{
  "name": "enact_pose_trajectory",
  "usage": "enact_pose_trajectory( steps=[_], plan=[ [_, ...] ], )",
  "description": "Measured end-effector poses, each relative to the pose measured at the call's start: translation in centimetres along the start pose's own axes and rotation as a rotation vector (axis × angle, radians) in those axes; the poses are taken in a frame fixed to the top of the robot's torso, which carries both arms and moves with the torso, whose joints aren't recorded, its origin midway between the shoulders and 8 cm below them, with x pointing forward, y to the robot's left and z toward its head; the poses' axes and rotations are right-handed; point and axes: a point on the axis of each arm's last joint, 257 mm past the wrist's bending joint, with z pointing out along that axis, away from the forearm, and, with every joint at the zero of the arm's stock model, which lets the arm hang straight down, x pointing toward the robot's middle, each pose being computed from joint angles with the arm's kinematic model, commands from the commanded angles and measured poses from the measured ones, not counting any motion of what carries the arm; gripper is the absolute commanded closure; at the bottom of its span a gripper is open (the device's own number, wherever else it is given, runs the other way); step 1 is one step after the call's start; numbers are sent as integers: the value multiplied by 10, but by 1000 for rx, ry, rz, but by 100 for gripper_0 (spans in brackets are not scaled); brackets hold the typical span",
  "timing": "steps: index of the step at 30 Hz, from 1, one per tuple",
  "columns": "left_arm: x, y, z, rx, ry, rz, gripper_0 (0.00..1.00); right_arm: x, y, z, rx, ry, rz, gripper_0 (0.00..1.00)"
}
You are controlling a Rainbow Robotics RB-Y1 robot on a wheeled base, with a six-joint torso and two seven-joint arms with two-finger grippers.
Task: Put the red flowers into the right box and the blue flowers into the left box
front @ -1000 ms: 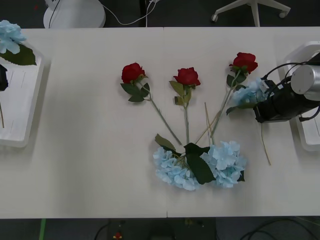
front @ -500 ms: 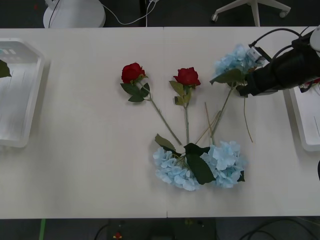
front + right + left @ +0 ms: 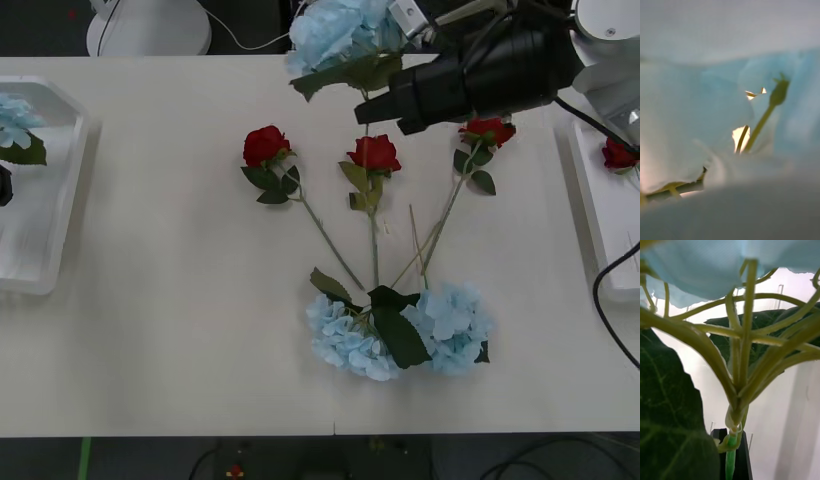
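Note:
My right gripper (image 3: 385, 105) hangs above the table's far middle, shut on a blue flower (image 3: 343, 35); its pale petals (image 3: 696, 131) press close in the right wrist view. My left gripper (image 3: 4, 185) is over the left box (image 3: 68, 190), shut on the stem of another blue flower (image 3: 15, 125); the stem (image 3: 741, 352) runs down into the black fingers (image 3: 741, 461). Three red flowers (image 3: 265, 145) (image 3: 375, 152) (image 3: 488, 130) lie on the table. A fourth red flower (image 3: 617, 153) lies in the right box (image 3: 597, 240). Two blue flowers (image 3: 350, 340) (image 3: 455, 325) lie near the front.
The stems of the three table roses converge toward the two blue heads at the front middle. Bare tabletop (image 3: 180, 300) stretches between these flowers and the left box. A white chair base (image 3: 150, 25) stands beyond the far edge.
My right arm has swung up and to the left across the table with the blue flower, uncovering the third rose. The flower held over the left box has shifted a little.

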Motion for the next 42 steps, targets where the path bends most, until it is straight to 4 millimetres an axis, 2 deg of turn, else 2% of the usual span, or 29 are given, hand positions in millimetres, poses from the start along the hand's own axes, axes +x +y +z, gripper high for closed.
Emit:
enact_pose_trajectory(
  steps=[1, 2, 3, 4, 5, 6, 10, 14, 16, 18, 23, 25, 28, 32, 36, 42],
  plan=[
    [2, 2, 1, -5, 4, -1, 100, -6, 7, 8, -18, -16, -4, 100],
    [3, 4, 2, -9, 7, -3, 90, -13, 14, 16, -34, -33, -7, 100],
    [4, 6, 2, -11, 8, -5, 67, -20, 21, 24, -48, -56, -9, 100],
    [4, 7, 3, -14, 7, -7, 20, -29, 27, 32, -60, -86, -9, 100],
    [4, 9, 4, -18, 4, -7, 3, -37, 34, 40, -73, -111, -9, 100],
    [4, 11, 4, -23, 3, -5, 0, -45, 41, 47, -85, -138, -8, 100],
    [3, 13, 6, -35, -6, 13, 0, -70, 71, 80, -144, -216, 9, 100],
    [3, 8, 7, -33, -7, 38, 0, -73, 94, 109, -187, -210, 18, 100],
    [0, 0, 3, -18, -8, 70, 0, -76, 103, 119, -209, -209, 25, 100],
    [-3, -18, -4, 22, -4, 133, 0, -82, 112, 127, -225, -221, 31, 100],
    [-17, -82, -33, 169, -32, 334, 0, -105, 125, 142, -225, -312, 54, 100],
    [-15, -108, -45, 253, -22, 334, 0, -113, 128, 148, -223, -356, 76, 100],
    [-11, -137, -64, 390, -3, 274, 0, -114, 132, 157, -224, -377, 96, 100],
    [-16, -154, -96, 564, -20, 252, 0, -112, 136, 162, -225, -376, 98, 100],
    [-18, -170, -133, 761, -115, 353, 0, -113, 137, 163, -228, -378, 100, 100],
    [0, -199, -178, 1007, -200, 460, 0, -113, 137, 163, -230, -379, 102, 100]
  ],
)
